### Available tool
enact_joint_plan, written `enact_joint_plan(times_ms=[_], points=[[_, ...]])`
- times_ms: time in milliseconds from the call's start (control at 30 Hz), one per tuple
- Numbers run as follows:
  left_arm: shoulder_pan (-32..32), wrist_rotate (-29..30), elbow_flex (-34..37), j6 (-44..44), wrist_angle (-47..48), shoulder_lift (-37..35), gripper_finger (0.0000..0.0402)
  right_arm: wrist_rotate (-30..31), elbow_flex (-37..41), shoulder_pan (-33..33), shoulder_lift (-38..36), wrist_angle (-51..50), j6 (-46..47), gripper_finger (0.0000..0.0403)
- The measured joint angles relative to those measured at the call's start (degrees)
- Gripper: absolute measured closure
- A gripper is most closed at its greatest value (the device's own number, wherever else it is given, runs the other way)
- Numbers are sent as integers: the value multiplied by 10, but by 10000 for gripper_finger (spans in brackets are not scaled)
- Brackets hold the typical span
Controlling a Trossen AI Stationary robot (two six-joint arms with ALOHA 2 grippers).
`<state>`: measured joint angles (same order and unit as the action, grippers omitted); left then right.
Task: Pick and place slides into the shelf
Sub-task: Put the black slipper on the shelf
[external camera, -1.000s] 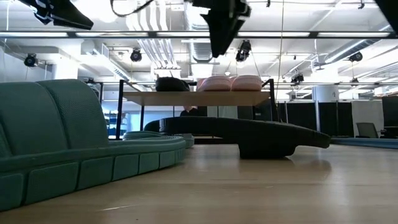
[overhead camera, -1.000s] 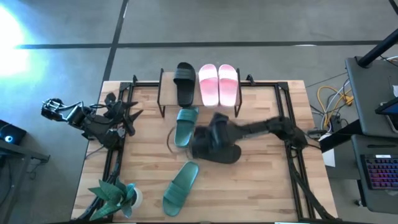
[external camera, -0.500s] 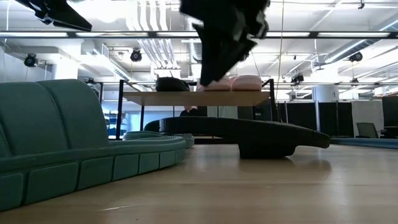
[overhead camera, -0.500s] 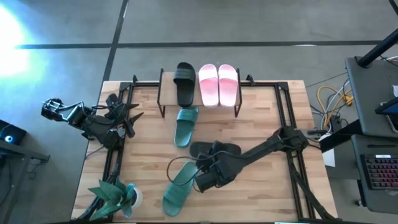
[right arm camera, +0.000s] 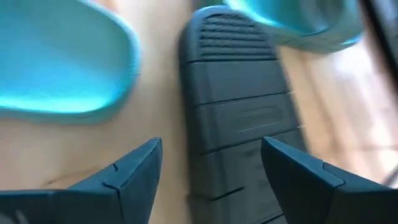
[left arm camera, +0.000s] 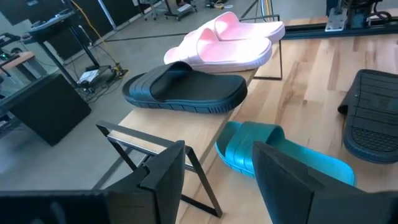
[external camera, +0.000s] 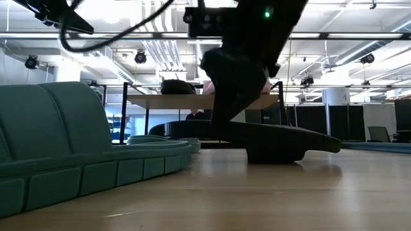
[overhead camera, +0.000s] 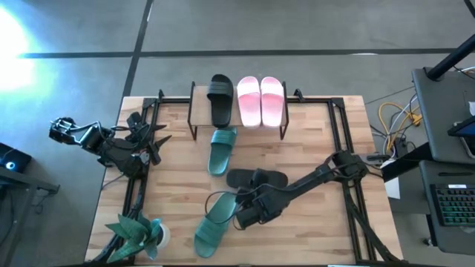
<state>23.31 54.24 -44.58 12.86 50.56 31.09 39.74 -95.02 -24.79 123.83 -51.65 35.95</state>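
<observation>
Black slide — beneath open right pincer

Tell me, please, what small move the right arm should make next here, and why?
Probably lower the open right gripper onto the black slide lying on the table and close on it. Its fingers stand apart just above that slide's sole, holding nothing. The shelf carries one black slide and the pink pair, so its mate seems the natural next pick.

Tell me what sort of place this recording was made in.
Probably a robotics lab or workshop: a bare concrete floor around the wooden table, exposed ceiling ducts overhead, and a desk with a keyboard and loose cables alongside.
</observation>
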Motion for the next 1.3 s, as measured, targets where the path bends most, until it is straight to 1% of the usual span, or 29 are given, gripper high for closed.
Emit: enact_joint_plan(times_ms=[100, 333, 467, 667, 967, 1033, 1200, 1300], points=[[0, 0, 0, 0, 0, 0, 229, 32, 18, 8, 0, 2, 0, 136], [0, 0, 0, 0, 0, 1, 229, 37, 56, 16, 0, 59, -6, 136], [0, 0, 0, 0, 0, 1, 229, 38, 62, 16, 0, 88, -43, 136], [0, 0, 0, 0, 0, 1, 229, 38, 64, 14, 0, 91, -135, 136], [0, 0, 0, -1, 2, 2, 229, 45, 106, 14, 0, 93, -207, 139], [0, 0, 0, -1, 10, 2, 229, 60, 113, 14, 0, 93, -217, 142], [0, -2, 0, 0, 29, 2, 229, 130, 117, 21, 1, 87, -250, 152], [0, -2, 0, 0, 29, 2, 229, 143, 106, 32, 1, 85, -259, 163]])
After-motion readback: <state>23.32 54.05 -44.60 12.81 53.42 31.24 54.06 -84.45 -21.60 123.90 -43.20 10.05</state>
